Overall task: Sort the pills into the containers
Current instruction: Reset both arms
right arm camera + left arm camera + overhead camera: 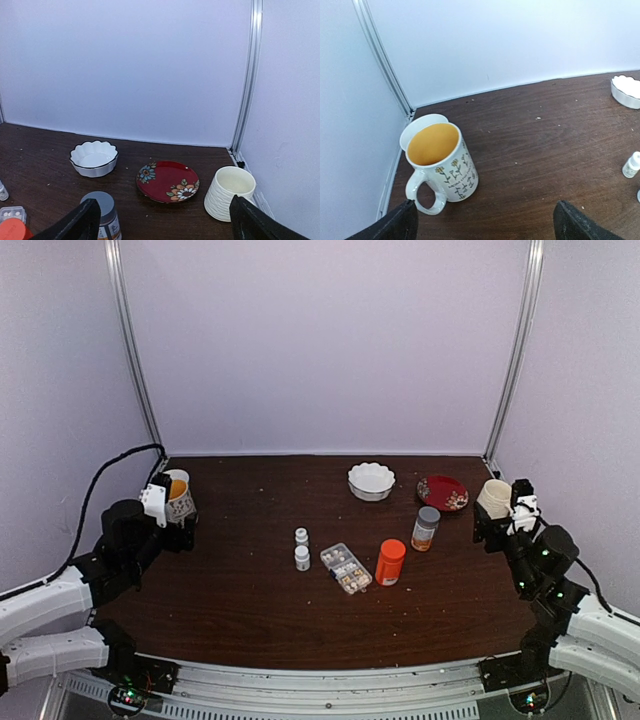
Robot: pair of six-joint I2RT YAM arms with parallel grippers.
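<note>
**Grippers.** The left gripper (485,227) has its fingers spread wide with nothing between them. It sits at the table's left edge by a white flower-printed mug with an orange inside (442,165), whose handle is close to one fingertip. The right gripper (159,225) is likewise wide apart and empty, beside a cream ribbed cup (230,192) at the right edge.

**Task item.** The small clear plastic pill organizer box (346,568) lies mid-table, well apart from both grippers. An orange cylindrical bottle (390,562) stands just beside it on the right. Two tiny white bottles (302,558) are near on the left, and a grey-capped bottle (425,528) stands beyond.

**Risks, my reading:**
- The left arm swinging out could catch the mug handle and tip it. Whether the orange is liquid or glaze I cannot tell.
- A wide gripper reaching in among the upright bottles could topple one, the orange one likeliest.
- The pills are tiny, so a pinch could flick one away or shove the light box.

**Contents.** Several organizer compartments hold pale pills (6,214); the count is not readable. I cannot tell whether the lid is open or closed. The white scalloped bowl (371,481) and the cream cup look empty, and the red flowered plate (442,493) is bare.
</note>
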